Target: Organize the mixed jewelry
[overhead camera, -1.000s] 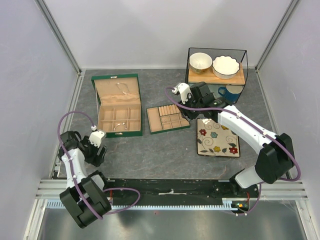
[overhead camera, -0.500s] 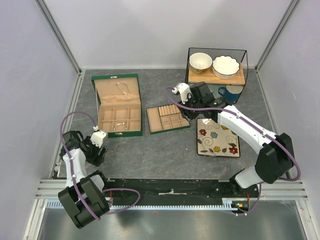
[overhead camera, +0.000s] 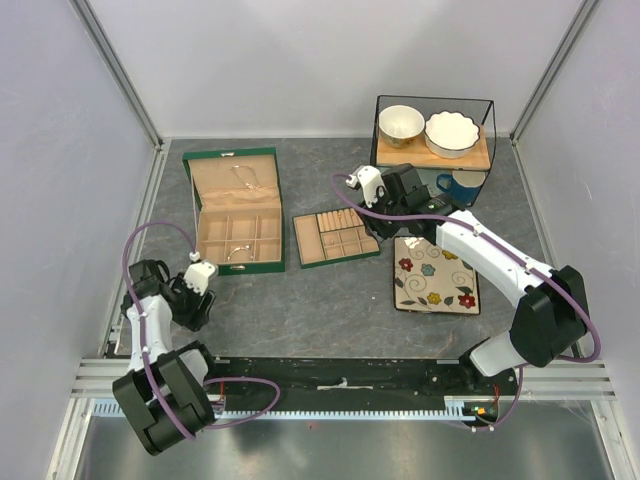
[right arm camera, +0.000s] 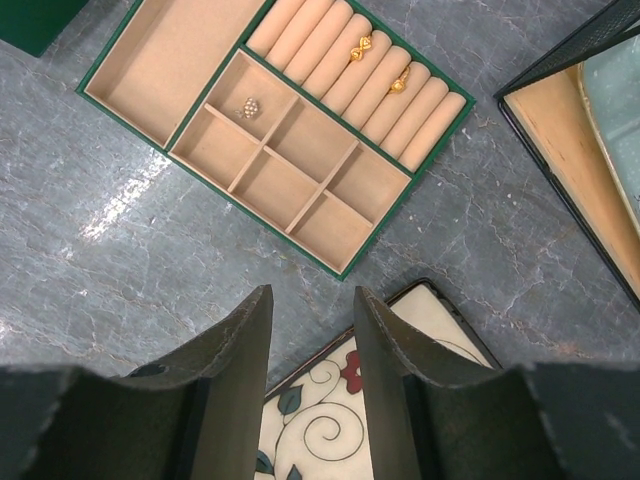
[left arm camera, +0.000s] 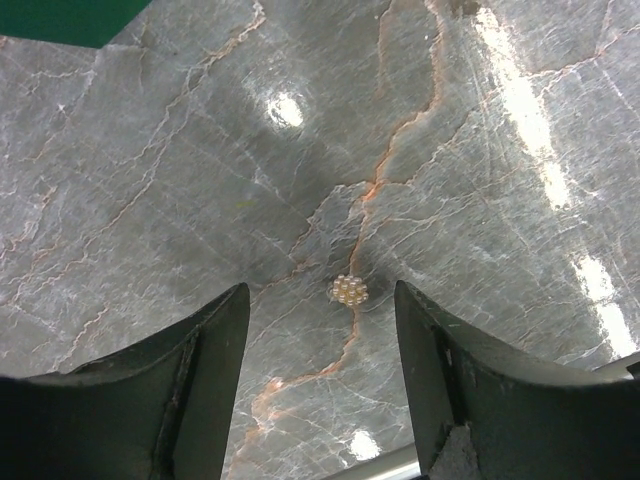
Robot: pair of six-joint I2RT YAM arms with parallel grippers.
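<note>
Nearest, well left of the compartment tray, the left gripper stands spread over the table, a pearl cluster lying untouched between its fingers. Just right of the tray, the right gripper hangs parted and empty above a floral tile. On the tray: gold rings on the rolls, a small cluster in one compartment.

left arm folded, left tool jaws apart | right arm extended, right tool jaws narrowly apart

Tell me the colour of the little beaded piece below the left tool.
Pearly cream-white. The beaded cluster shows best in the left wrist view.
</note>
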